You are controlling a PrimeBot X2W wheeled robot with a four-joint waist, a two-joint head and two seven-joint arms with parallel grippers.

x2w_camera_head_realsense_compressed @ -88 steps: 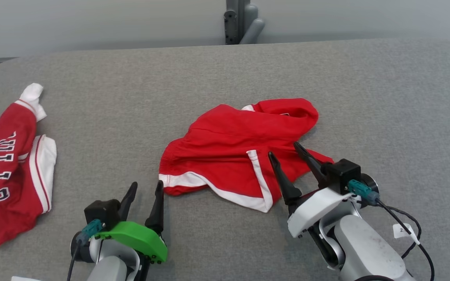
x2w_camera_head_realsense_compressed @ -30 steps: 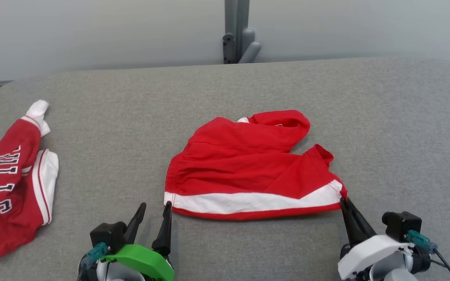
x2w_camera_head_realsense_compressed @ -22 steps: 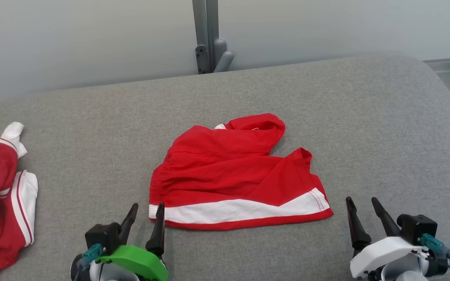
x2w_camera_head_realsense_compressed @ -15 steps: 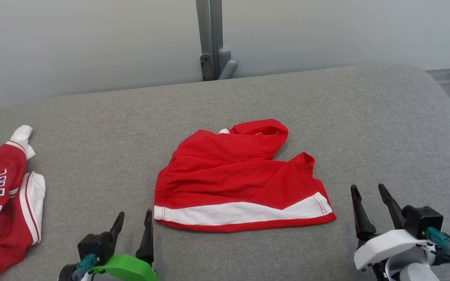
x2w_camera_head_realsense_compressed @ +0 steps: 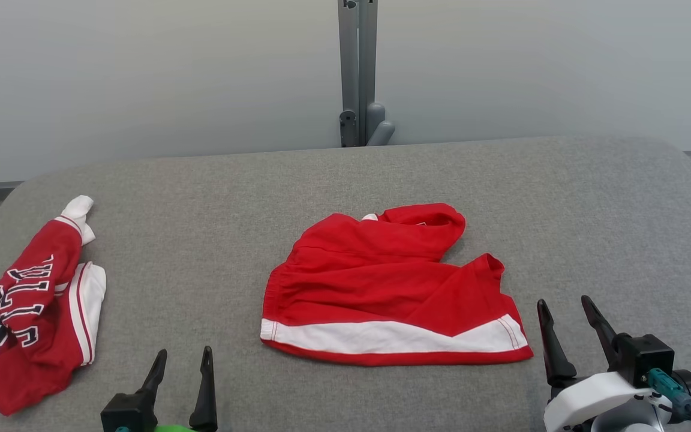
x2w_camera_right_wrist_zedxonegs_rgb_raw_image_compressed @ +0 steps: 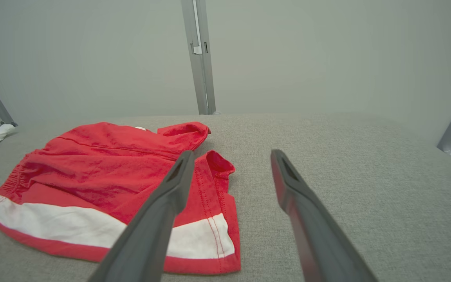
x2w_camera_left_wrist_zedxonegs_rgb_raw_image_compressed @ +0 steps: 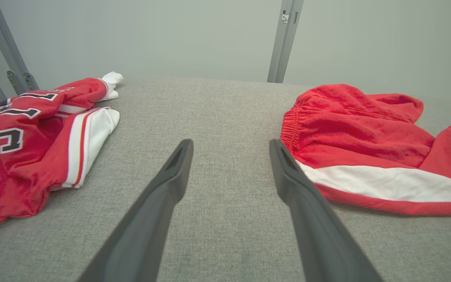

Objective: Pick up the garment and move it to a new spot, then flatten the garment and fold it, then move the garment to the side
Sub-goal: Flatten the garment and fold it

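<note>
Lying near the middle of the grey worktop (x2w_camera_head_realsense_compressed: pixel 201 198), the red garment (x2w_camera_head_realsense_compressed: pixel 381 288) shows a straight white-banded hem toward the near edge, but its far side is bunched and doubled over. The left gripper (x2w_camera_head_realsense_compressed: pixel 183 352) and right gripper (x2w_camera_head_realsense_compressed: pixel 563 301) hover at the near edge, each with 2 fingers spread and empty. Flattening looks like the step in hand. Next, the rumpled far part likely needs pinching and drawing outward before any fold. A lettered jersey (x2w_camera_head_realsense_compressed: pixel 27 306) sits at the left edge.

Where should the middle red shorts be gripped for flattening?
Probably the two near corners of the white hem band on the red shorts, coming low from the near side: that edge lies flat and straight, while the far part is bunched.
</note>
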